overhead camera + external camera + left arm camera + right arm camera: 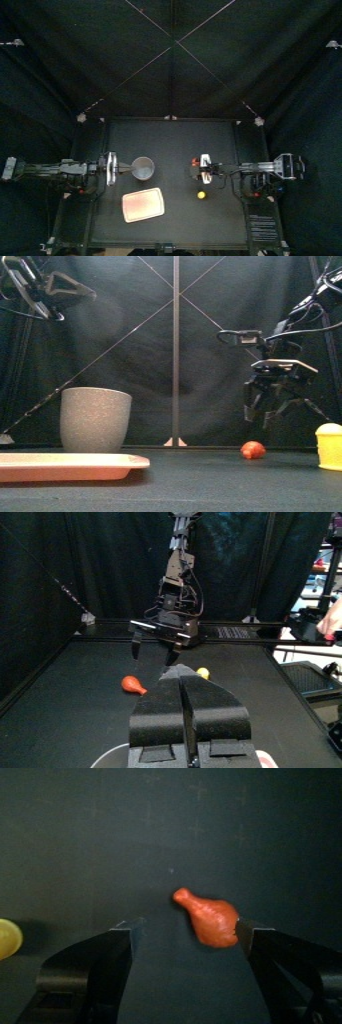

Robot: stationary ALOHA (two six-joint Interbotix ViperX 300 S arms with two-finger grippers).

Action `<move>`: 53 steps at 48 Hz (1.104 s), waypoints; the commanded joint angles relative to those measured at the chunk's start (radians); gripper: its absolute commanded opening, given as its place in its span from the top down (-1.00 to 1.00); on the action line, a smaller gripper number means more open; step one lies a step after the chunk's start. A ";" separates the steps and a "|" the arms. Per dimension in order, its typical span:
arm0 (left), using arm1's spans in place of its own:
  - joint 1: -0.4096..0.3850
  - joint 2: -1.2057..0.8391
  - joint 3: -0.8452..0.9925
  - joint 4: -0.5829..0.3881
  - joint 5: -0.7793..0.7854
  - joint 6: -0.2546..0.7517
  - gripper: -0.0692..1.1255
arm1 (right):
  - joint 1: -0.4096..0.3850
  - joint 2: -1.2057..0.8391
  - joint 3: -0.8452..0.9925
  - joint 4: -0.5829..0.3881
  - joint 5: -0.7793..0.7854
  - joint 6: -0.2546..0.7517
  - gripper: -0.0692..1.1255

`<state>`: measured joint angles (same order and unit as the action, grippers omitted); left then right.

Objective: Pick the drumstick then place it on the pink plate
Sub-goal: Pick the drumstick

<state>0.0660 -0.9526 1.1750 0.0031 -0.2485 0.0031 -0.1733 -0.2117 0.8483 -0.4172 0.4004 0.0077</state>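
Right gripper [267, 413] hangs pointing straight down over the drumstick [207, 916], jaws spread wide, not touching it. The drumstick's on the table, 2 o'clock from the pink plate [143, 206]. Left gripper [187, 684] sits at 9 o'clock, jaws pressed together. The yellow toy [329, 446] is cut off at the edge, so I can't tell what it is.

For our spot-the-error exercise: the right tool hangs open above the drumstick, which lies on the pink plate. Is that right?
No. The drumstick lies on the black table, apart from the pink plate, as the front view shows. The right tool does hang open above it.
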 commanded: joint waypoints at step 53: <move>-0.005 -0.006 0.014 0.020 -0.011 0.000 0.72 | -0.153 0.293 -0.199 0.153 0.138 -0.222 -0.76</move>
<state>0.0629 -0.9603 1.2072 0.0215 -0.2485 0.0031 -0.3068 0.0874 0.6627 -0.2700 0.5308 -0.2117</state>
